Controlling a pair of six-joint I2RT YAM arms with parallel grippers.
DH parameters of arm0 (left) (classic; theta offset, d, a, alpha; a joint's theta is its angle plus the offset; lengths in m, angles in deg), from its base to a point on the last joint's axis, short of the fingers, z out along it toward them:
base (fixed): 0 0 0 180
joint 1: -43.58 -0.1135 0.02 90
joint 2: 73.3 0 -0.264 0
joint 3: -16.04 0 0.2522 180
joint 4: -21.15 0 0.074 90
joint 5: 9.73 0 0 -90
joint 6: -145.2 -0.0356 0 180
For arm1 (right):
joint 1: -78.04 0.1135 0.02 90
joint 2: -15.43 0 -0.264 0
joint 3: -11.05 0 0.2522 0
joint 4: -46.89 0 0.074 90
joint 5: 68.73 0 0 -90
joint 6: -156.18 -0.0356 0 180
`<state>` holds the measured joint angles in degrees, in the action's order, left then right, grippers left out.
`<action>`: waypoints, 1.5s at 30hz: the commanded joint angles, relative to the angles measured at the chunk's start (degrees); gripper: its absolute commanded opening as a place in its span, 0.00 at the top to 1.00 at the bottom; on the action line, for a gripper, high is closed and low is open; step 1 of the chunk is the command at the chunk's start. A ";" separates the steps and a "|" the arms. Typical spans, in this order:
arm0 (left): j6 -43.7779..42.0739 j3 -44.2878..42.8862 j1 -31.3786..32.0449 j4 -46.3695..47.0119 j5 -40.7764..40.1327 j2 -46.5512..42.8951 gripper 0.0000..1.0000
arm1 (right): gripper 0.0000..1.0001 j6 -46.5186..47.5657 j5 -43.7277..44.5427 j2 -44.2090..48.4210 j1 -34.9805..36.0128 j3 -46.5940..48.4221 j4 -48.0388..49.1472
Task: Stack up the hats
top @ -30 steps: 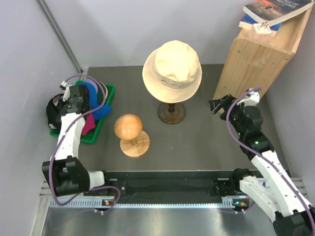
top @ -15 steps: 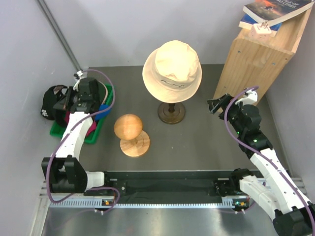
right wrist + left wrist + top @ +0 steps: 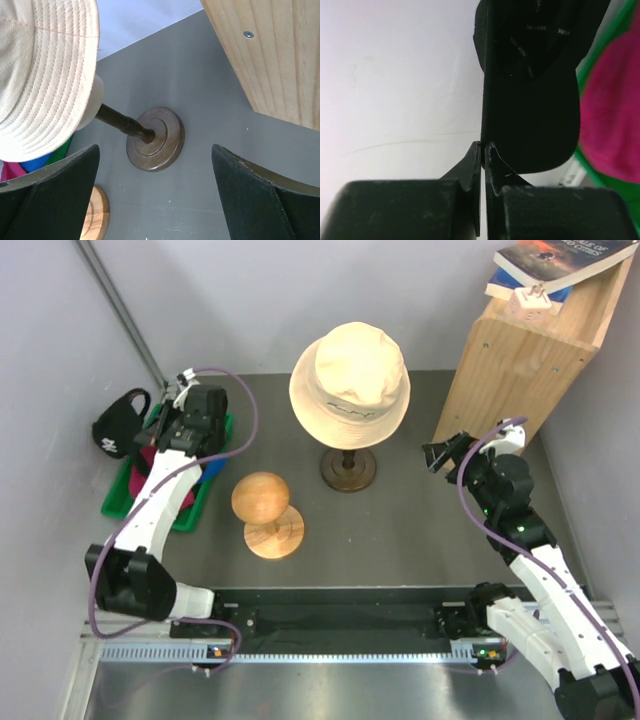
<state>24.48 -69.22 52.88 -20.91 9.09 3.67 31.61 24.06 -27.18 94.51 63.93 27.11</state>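
Left hand [image 3: 483,145]: pressed together on the brim of the black cap [image 3: 530,100].
Black cap: hangs off the table, at the far left corner of the green tray [image 3: 120,502].
Other caps: magenta cap [image 3: 615,115] and blue cap [image 3: 210,472] lie in the tray.
Right hand [image 3: 155,150]: fingers wide apart, holding nothing, near the hat stand [image 3: 156,139].

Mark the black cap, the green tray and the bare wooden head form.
black cap [image 3: 120,424], top external view, on its crown above the white logo.
green tray [image 3: 115,503], top external view, on its near left corner.
bare wooden head form [image 3: 260,497], top external view, on the round ball.
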 commanded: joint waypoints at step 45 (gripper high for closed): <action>61.13 -41.09 2.39 -45.36 57.90 -7.18 1.00 | 0.10 41.41 23.23 -42.09 60.42 55.09 5.41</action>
<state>81.68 -109.18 55.11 -67.68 61.85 -1.92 63.22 42.96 -63.27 150.59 111.57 28.40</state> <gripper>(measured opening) 0.023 0.888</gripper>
